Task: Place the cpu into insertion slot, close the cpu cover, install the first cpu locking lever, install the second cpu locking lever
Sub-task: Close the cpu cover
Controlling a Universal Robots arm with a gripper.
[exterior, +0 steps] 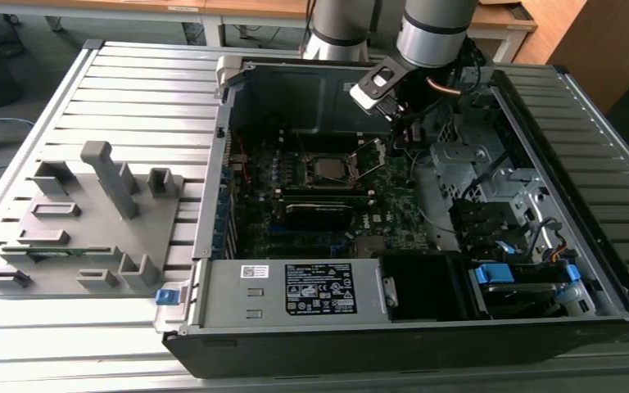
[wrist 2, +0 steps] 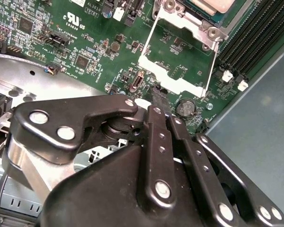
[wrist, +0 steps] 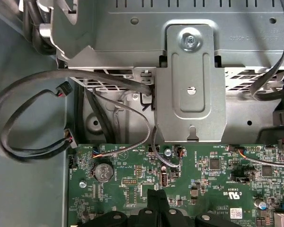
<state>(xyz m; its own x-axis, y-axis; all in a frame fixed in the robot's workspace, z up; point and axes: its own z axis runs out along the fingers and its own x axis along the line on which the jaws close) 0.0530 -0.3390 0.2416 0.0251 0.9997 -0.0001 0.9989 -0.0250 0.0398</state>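
The cpu (exterior: 323,169), a small square chip with a grey metal top, lies in the insertion slot (exterior: 302,160) in the middle of the green board. In the second wrist view the cpu (wrist 2: 212,4) shows at the picture's edge inside the slot's silver rim (wrist 2: 204,31). The cpu cover (wrist 2: 149,60), a thin silver frame with a window, is swung open and lies away from the slot; the exterior view shows the cover (exterior: 373,158) on the slot's right. My gripper (wrist 2: 159,98) is shut on nothing, its tips just beside the cover's free edge. The gripper (wrist: 155,197) hovers low over the board.
A labelled grey power supply box (exterior: 292,286) fills the case's near side. Black memory slots (wrist 2: 255,33) run beside the socket. A coin battery (wrist: 103,172), loose grey cables (wrist: 33,118) and a metal bracket (wrist: 191,80) lie near the gripper. A grey fixture tray (exterior: 74,221) sits outside the case.
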